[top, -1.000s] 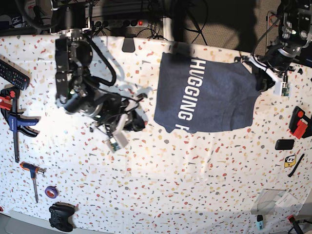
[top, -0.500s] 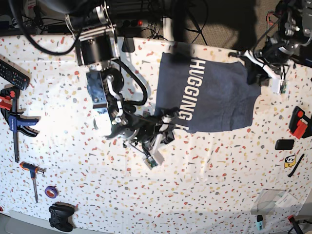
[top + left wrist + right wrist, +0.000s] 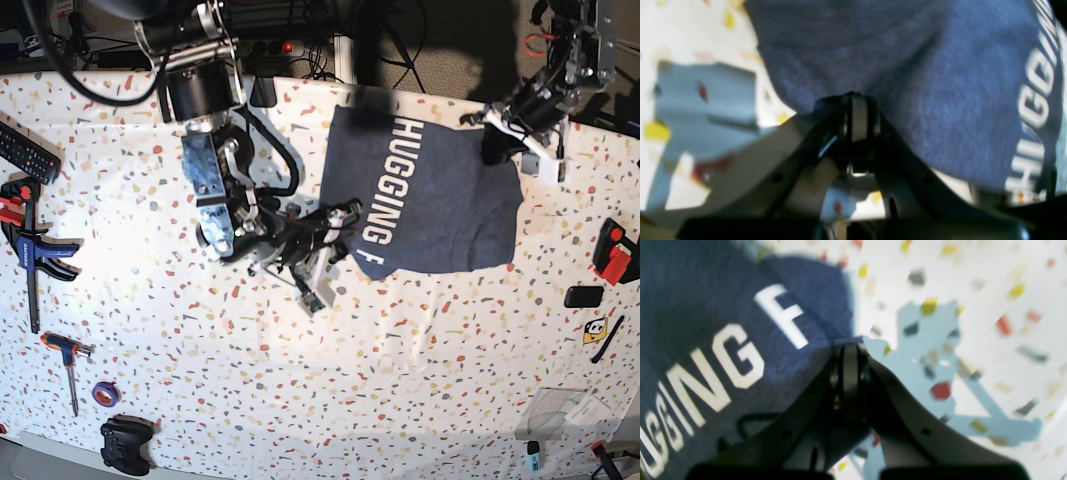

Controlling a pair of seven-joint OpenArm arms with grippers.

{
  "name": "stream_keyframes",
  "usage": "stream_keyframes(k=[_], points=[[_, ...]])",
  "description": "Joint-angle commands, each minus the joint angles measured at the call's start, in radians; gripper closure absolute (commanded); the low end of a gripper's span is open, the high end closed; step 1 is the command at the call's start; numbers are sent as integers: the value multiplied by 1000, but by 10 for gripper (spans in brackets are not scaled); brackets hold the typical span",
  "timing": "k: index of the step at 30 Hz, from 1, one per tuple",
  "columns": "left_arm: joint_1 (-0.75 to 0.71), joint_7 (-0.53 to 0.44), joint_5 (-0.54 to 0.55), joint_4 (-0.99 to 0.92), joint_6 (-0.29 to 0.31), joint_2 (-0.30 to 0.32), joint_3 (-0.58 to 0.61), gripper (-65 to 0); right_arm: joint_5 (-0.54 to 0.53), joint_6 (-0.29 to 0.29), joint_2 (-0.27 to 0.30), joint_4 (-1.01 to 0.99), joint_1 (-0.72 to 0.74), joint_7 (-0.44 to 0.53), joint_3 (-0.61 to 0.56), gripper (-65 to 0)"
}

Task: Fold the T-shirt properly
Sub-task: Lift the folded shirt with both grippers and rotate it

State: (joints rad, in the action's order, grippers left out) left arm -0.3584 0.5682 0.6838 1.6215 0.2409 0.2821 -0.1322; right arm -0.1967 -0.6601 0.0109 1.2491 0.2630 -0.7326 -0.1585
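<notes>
T-shirt seemingly between both hands

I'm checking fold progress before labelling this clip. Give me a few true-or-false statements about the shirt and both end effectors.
1. The T-shirt lies with its white lettering facing up. True.
2. The right end effector is over the game controller. False: it is at the shirt's lower left corner, beside the letter F; the game controller lies far off at the table's near edge.
3. The left end effector is at the shirt's upper right edge. True.
4. The left end effector's fingers are spread wide apart. False: the left wrist view shows them closed together at the fabric's edge.
</notes>
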Motion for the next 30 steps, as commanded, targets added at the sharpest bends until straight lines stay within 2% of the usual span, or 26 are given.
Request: stream_keyframes(k=[1,6,10,13,16,19,25,30], points=[[17,-7,6,-6,7,8,-3,0,-13,-18,9,19,12,18,0,0],[84,-7,9,-71,86,-8,-3,0,-8,-21,45,129,-90,48,1,0],[145,0,-11,-80,94,-80,-3,0,42,-20,83,268,-185,55,1,0],[204,45,-68,-84,131,-143,10,0,44,-19,106,337,-246,54,2,0],[262,53,-170,-110,134,-199,61,0,44,-16,115,383,-302,53,22,0],[323,35,-224,-173,131,-229,128,0,44,-16,117,422,-356,55,66,0],[465,-28,-269,-319,85,-235,195,0,40,-16,117,487,-448,86,176,0],[568,-30,-268,-369,83,-234,195,0,39,-17,117,492,-476,105,232,0]])
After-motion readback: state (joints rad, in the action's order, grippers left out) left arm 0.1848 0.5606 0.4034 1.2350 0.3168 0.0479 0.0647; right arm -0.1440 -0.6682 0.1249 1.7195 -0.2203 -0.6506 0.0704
